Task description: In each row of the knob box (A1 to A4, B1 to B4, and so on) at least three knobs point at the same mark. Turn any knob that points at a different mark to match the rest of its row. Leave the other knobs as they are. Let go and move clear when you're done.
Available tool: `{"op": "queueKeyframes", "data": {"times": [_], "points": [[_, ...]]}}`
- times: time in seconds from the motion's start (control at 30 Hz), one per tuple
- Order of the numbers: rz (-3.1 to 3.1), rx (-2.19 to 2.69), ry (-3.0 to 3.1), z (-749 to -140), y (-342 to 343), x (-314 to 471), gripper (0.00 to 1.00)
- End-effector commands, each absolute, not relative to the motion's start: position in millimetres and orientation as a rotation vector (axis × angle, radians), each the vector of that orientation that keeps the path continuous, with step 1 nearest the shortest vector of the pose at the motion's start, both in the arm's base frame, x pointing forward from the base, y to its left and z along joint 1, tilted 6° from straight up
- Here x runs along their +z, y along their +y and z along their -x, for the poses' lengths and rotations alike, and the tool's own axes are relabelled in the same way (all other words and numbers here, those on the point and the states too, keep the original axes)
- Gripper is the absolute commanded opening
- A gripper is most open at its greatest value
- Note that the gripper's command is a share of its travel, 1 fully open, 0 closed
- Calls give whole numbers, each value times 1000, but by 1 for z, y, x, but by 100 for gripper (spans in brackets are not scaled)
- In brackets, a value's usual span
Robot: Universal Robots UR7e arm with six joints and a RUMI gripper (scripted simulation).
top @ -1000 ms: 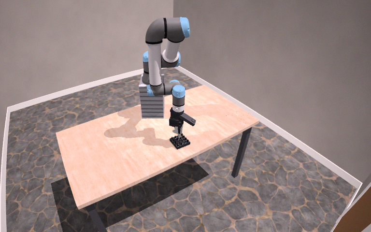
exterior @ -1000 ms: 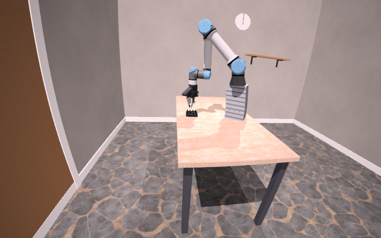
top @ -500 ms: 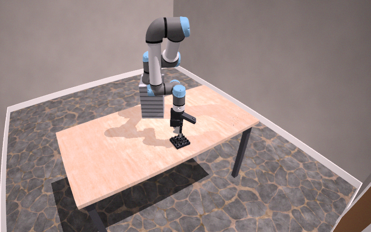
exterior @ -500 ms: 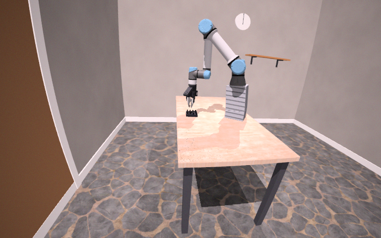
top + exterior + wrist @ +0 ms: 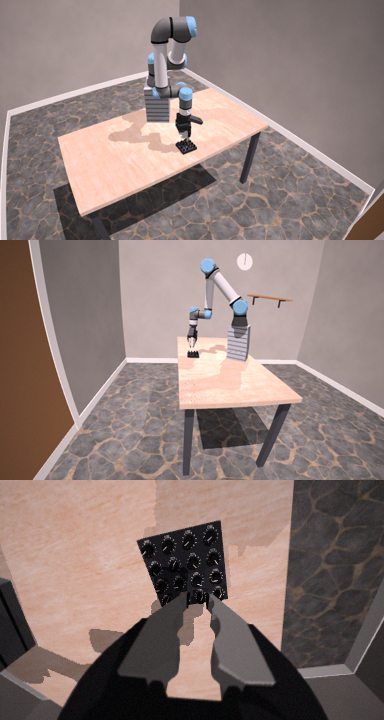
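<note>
The black knob box (image 5: 186, 147) lies flat on the wooden table near its edge; it also shows in the exterior view (image 5: 193, 354). In the wrist view the knob box (image 5: 184, 562) shows four rows of small black knobs with white pointer lines, too small to read against their marks. My gripper (image 5: 185, 139) (image 5: 191, 346) points straight down and hangs a little above the box, not touching any knob. In the wrist view its fingertips stand over the box's near row, nearly together with a small gap and nothing between them.
The arm's grey ribbed pedestal (image 5: 157, 104) stands on the table behind the box. The table edge runs close beside the box, with stone floor (image 5: 330, 555) below. A wall shelf (image 5: 269, 298) hangs far behind.
</note>
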State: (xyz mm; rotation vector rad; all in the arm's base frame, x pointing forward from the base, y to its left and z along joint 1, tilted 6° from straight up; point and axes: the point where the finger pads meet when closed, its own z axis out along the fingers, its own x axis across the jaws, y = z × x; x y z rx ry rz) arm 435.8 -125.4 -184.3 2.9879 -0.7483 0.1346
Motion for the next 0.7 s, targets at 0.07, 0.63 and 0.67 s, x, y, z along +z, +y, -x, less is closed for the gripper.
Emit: {"op": "queueKeyframes", "data": {"times": [0.07,0.63,0.67], "points": [[-3046,128,-435,-435,-125,-182,11],[-3056,105,200,-433,-126,-177,11],[-3056,105,200,-433,-126,-177,11]]}}
